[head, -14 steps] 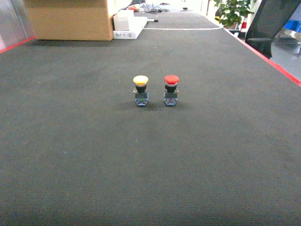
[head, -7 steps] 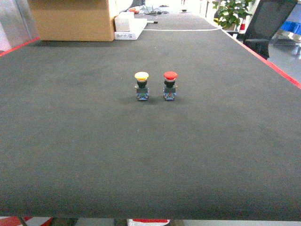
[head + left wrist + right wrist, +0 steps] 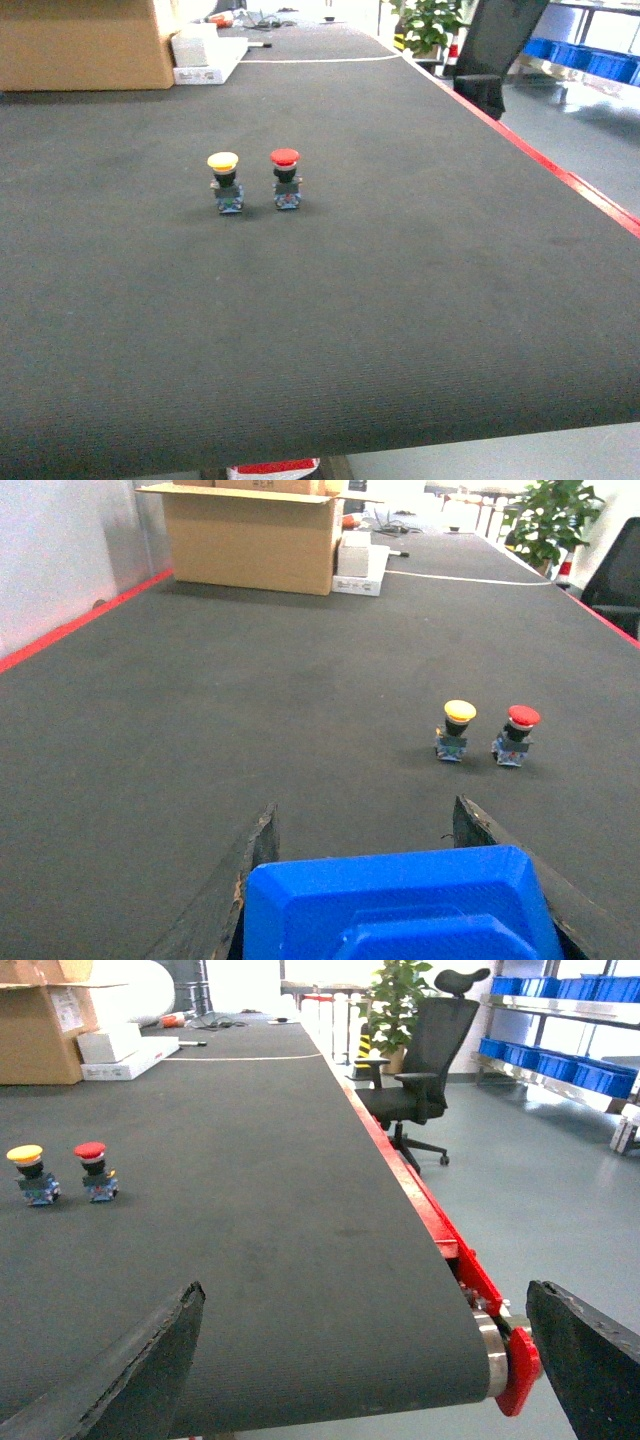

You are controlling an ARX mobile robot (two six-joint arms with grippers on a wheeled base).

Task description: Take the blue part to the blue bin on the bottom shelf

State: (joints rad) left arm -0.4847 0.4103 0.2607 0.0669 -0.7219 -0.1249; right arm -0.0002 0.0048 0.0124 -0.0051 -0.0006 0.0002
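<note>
The blue part (image 3: 400,905), a bright blue blocky piece, fills the bottom of the left wrist view. My left gripper (image 3: 366,808) is shut on it, one dark finger against each side. My right gripper (image 3: 365,1290) is open and holds nothing; it hangs over the near right corner of the black belt table (image 3: 300,1260). A row of blue bins (image 3: 585,1072) stands on a shelf rack far to the right, also seen as blue bins (image 3: 590,60) in the head view. I cannot tell which of them is the task's bin. Neither gripper shows in the head view.
A yellow-capped push-button (image 3: 223,180) and a red-capped push-button (image 3: 286,178) stand side by side mid-table. A cardboard box (image 3: 80,45) and a white box (image 3: 205,58) sit at the far end. A black office chair (image 3: 425,1050) and a plant (image 3: 395,1000) stand beyond the red table edge (image 3: 560,175).
The head view has pulled back and swung right. The push-buttons now sit left of centre, and the table's front and right edges and the grey floor have come into view.
</note>
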